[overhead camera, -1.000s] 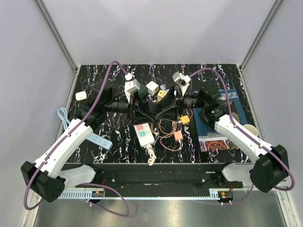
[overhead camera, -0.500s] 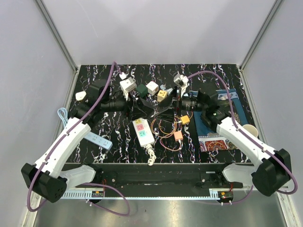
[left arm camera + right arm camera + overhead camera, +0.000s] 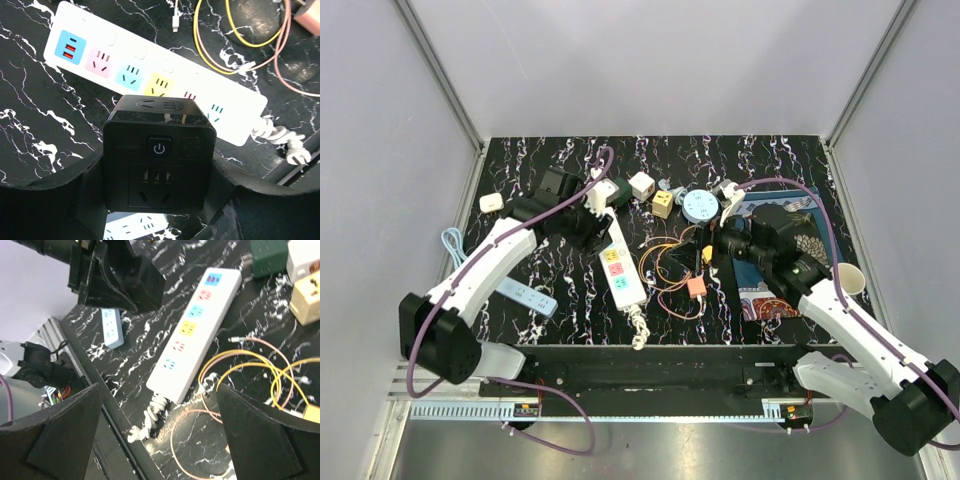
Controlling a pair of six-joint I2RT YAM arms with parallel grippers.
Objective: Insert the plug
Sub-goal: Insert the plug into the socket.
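On the left, our left gripper point(image 3: 159, 210) was clamped on the black plug block point(image 3: 159, 150), one finger pressed to each side. That way its button face looked up at the wrist camera, and its prongs, hidden from us, presumably pointed down. We held it in the air beside the white power strip point(image 3: 150, 60), likely to line it up before pressing in; it was not touching the strip. Right of the strip lay looped cables point(image 3: 670, 268). Near them our right gripper point(image 3: 718, 243) hung with jaws wide apart, holding nothing, clear of the work.
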